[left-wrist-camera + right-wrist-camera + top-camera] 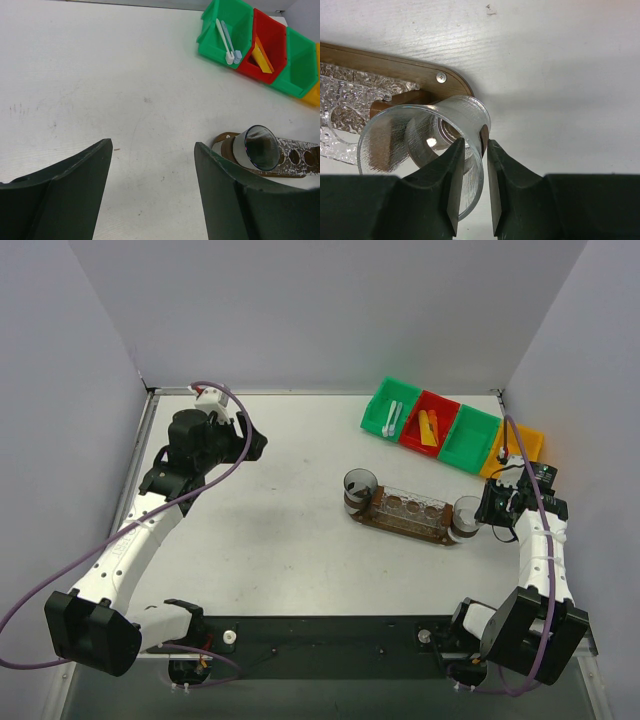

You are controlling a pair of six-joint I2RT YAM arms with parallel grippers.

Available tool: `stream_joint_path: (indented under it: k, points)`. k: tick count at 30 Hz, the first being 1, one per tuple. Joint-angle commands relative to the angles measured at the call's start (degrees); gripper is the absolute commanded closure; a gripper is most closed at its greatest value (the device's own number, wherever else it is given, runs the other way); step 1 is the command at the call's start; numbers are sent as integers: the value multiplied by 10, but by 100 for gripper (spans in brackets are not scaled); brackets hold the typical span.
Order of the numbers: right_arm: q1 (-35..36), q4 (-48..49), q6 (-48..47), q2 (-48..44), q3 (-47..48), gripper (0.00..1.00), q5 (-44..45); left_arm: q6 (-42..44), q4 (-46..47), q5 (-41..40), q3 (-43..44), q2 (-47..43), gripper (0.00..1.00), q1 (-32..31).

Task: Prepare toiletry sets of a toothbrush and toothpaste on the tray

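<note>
the clear cup (462, 110) has its near wall between the partly open right jaws.

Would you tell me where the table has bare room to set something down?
Free: the wide white stretch between the left arm and the tray, and the strip in front of the tray. Crowded: the gap between tray and bins, and around the right fingers at the cup.

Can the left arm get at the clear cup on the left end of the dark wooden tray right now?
Probably yes: the left gripper stands open, and only bare white table lies between it and the clear cup.
</note>
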Motion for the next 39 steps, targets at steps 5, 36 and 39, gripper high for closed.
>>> stream_joint_path:
  k: [5, 36, 39]
  points:
    - [6, -6, 7, 8, 12, 84, -8, 0, 35, 5, 0, -9, 23, 5]
    - [15, -7, 19, 16, 17, 80, -19, -1, 38, 7, -4, -15, 23, 6]
    - [15, -8, 25, 16, 18, 73, -11, -1, 38, 6, -5, -14, 23, 6]
